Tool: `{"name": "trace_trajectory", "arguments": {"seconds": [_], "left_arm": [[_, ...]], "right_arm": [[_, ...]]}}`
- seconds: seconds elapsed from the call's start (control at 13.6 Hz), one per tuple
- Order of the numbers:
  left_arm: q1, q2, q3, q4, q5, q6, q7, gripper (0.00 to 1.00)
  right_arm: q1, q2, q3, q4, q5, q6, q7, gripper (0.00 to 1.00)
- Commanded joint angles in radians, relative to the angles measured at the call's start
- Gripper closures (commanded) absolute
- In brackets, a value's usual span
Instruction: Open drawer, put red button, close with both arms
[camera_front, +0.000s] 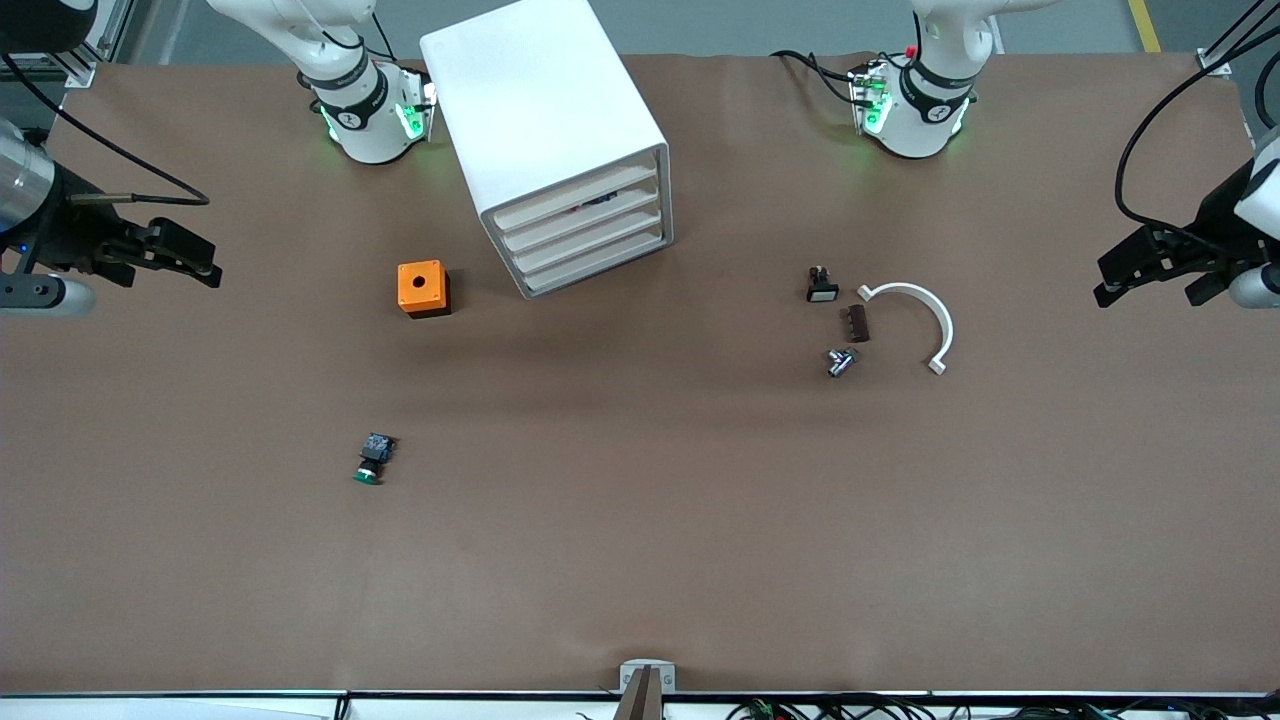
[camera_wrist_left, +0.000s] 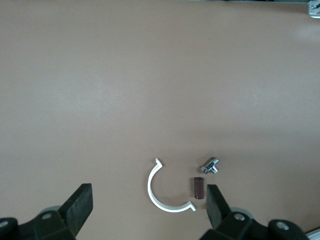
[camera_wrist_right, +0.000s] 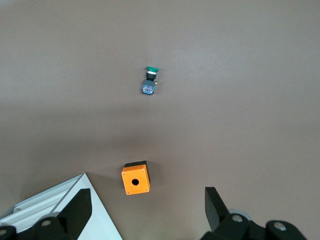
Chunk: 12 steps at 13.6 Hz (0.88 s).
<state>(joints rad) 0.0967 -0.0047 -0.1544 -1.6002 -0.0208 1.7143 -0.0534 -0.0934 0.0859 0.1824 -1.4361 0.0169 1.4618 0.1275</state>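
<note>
**Both claws spread, drawer looks shut**

I see the R claw (camera_front: 205, 262) spread, empty, over the brown surface (camera_front: 640, 540) at 9 o'clock. The L claw (camera_front: 1108, 280) is the same at 3 o'clock. Both arms wait. The big white boxy cabinet (camera_front: 540, 100) sits approx 11 o'clock, its top shallow white drawer (camera_front: 560, 197) pushed in. Small red button (camera_front: 597, 201): just a red-blue speck in the drawer slot, can't confirm.

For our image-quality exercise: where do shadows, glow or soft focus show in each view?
Front view: a soft shadow spreads from the cabinet over the table, and green lights glow at both arm bases. Left wrist view: even light, left gripper fingers blurred. Right wrist view: dim patch above the orange box.
</note>
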Motion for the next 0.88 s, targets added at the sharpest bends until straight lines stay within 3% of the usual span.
{"name": "trace_trajectory", "arguments": {"seconds": [0.0, 0.81], "left_arm": [[-0.136, 0.008, 0.129, 0.026, 0.015, -0.030, 0.004, 0.00], [-0.149, 0.009, 0.148, 0.048, 0.010, -0.030, 0.004, 0.00]], "right_arm": [[-0.031, -0.037, 0.008, -0.035, -0.002, 0.006, -0.009, 0.00], [-0.034, -0.051, 0.008, -0.055, -0.003, 0.014, -0.011, 0.00]]}}
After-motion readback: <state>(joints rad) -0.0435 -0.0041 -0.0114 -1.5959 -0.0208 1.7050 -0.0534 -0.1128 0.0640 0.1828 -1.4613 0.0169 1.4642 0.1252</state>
